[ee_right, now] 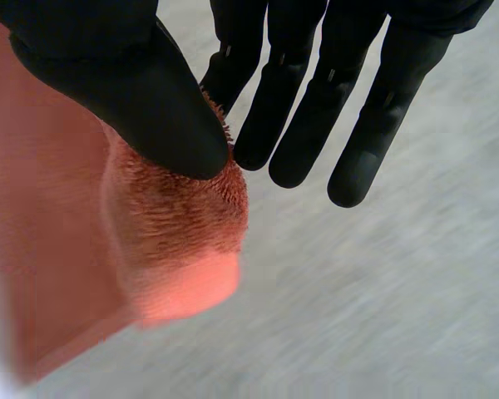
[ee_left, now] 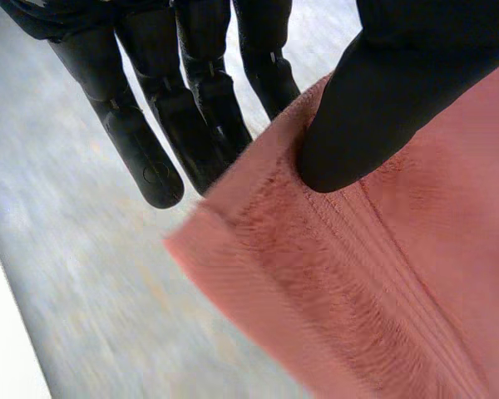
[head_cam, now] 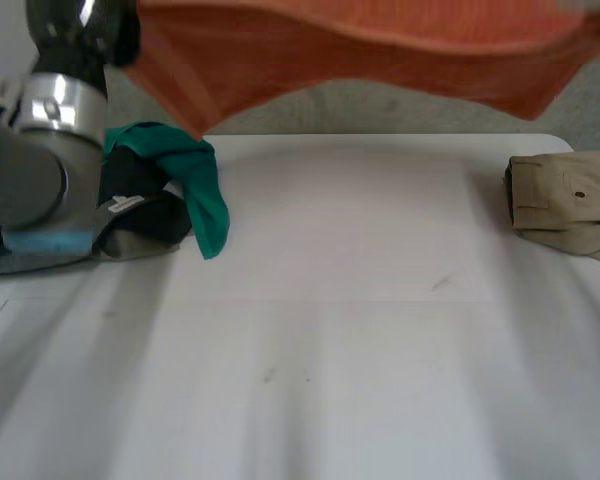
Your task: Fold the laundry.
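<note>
Orange towel (head_cam: 360,50) up in air above table (head_cam: 330,330), stretched between both arms. Left hand (ee_left: 382,100): thumb clamps hemmed corner against fingers (ee_left: 141,158). Right hand (ee_right: 125,91): thumb pinches bunched end, probably against nearest finger; I can't see contact. Green cloth (head_cam: 195,180) on dark pile (head_cam: 145,215) beside left arm (head_cam: 30,170). Folded khaki garment (head_cam: 565,195) sits far right.

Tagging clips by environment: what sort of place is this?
Probably a robot laundry-folding test bench: white table, heaped green garment, folded khaki trousers, orange towel pinched by the left hand and right hand.
</note>
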Controlling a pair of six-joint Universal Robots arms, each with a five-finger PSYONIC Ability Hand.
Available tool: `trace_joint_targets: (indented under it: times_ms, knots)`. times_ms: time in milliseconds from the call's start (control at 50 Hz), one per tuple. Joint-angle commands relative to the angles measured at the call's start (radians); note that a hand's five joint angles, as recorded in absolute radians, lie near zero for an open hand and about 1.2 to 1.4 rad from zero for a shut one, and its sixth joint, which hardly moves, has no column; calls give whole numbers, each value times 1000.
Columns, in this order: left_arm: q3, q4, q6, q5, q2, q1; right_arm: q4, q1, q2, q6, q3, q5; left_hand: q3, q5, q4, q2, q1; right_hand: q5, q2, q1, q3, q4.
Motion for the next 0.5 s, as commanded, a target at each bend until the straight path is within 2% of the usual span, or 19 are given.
trace_joint_targets:
  times_ms: [20,120,200,320,380,420,500]
  knots:
    - [-244,-95,4,9,-6,-4,324,-41,76,-4,85,-89,199,239,194,195,238,205,219,268,202,196]
    - [-311,-138,7,7,-52,-5,476,-46,220,-17,115,-149,199,239,194,195,238,205,219,268,202,196]
    - [-342,-177,9,7,-60,-4,532,-67,294,-17,108,-152,199,239,194,195,238,205,219,268,202,196]
    - [-356,-208,9,7,-48,4,504,-114,296,6,117,-163,199,239,194,195,238,200,214,263,197,191]
    - [-356,-221,9,7,-41,4,478,-120,291,29,132,-163,199,239,194,195,238,-189,-175,-126,-192,-198]
    - [-357,-240,4,7,-25,4,467,-133,270,50,157,-166,199,239,194,195,238,-573,-559,-510,-576,-582]
    - [-371,-254,0,7,-3,5,466,-164,184,56,218,-184,199,239,194,195,238,-581,-567,-518,-584,-590]
